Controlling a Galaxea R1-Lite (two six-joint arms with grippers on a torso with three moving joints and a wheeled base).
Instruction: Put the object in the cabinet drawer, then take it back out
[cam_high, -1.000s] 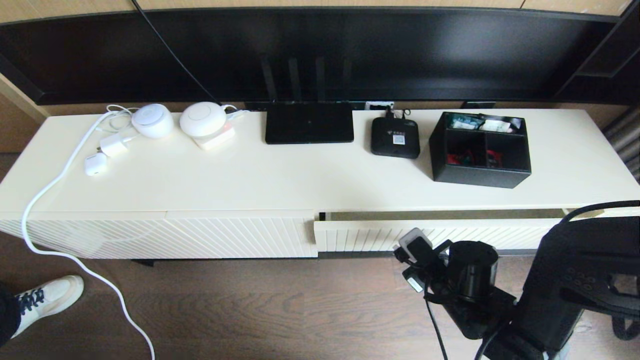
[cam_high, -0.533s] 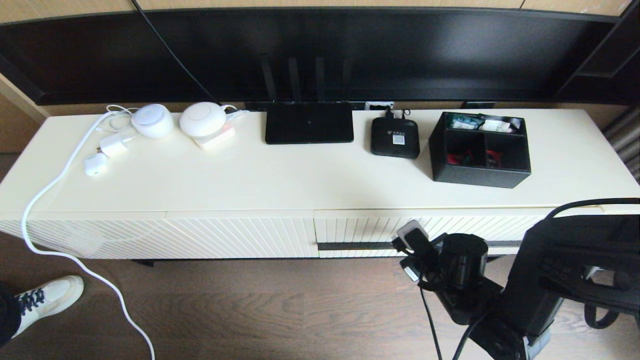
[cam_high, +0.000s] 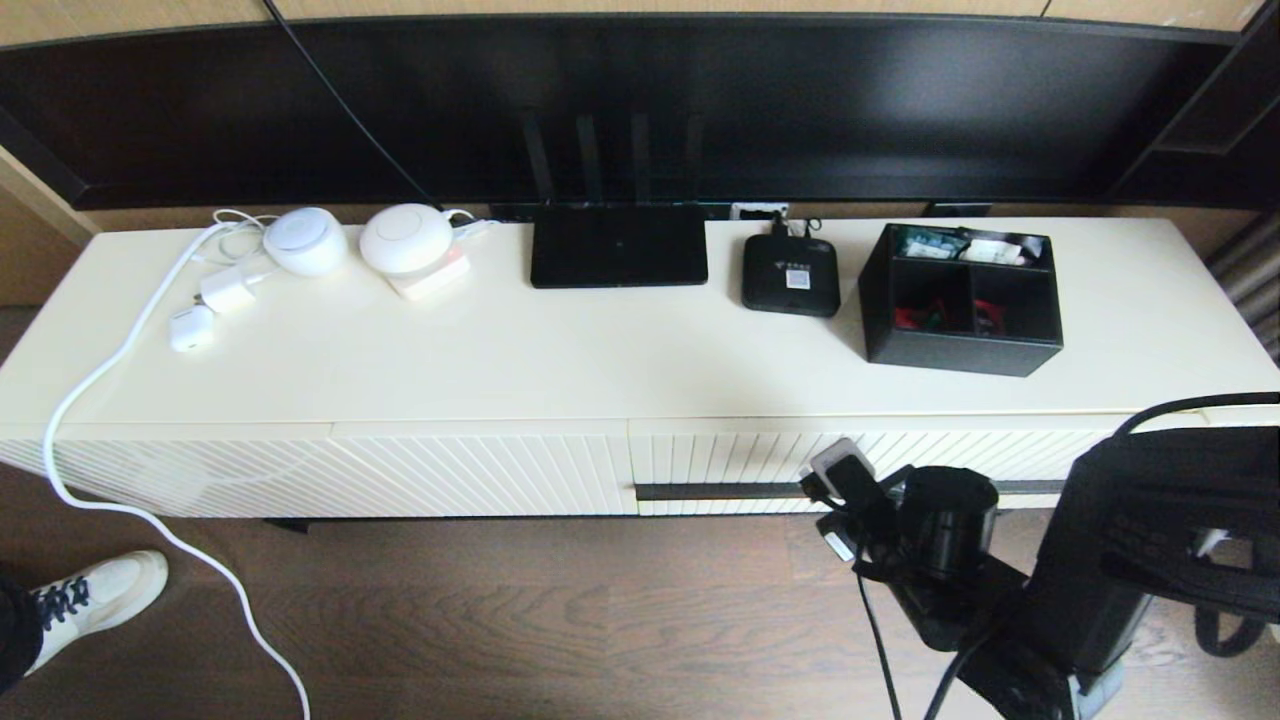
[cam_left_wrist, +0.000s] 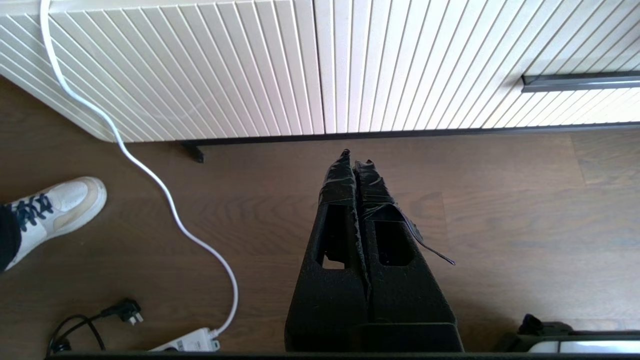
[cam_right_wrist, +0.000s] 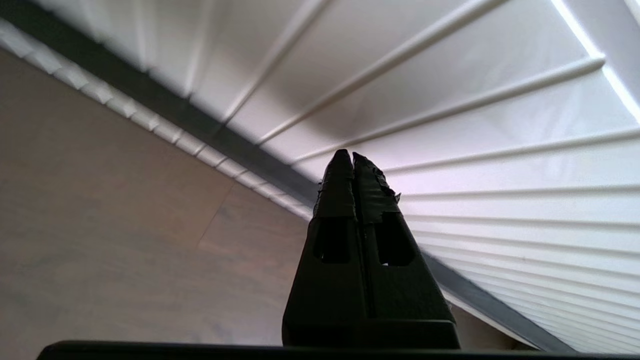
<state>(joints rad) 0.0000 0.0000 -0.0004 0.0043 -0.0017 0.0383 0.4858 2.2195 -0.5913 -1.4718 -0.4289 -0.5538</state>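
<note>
I've got the right gripper (cam_right_wrist: 351, 156) down low in front of the cabinet drawer (cam_high: 740, 462), jaws pressed fully together w/ nothing between them. Wrist cam shows the tips just off the ribbed front, close to the dark bar handle (cam_right_wrist: 200, 129); can't tell if they touch it. In the head view the right arm sits at the drawer's right half, below the bench edge.

Drawer looks shut: front flush w/ the neighbouring diagonal-ribbed panel (cam_high: 330, 470), no gap at the top.

The organizer box (cam_high: 962, 298) is up on the bench (cam_high: 600, 350), right side, upright, well apart from the right jaws: above and behind them, back past the bench edge. Its three compartments show small red, white and teal bits. Set-top box (cam_high: 790, 274) sits just left of it, apart; router (cam_high: 618, 244) further left w/ antennas up against the dark TV panel.

Left gripper (cam_left_wrist: 356, 156) hangs over the wood floor in front of the cabinet, jaws closed too, empty, pointing toward the base of the ribbed panel. Not visible in the head view.

White cable (cam_high: 110, 370) drops off the bench's left end to the floor. A white shoe (cam_high: 95, 590) is at the lower left.
</note>
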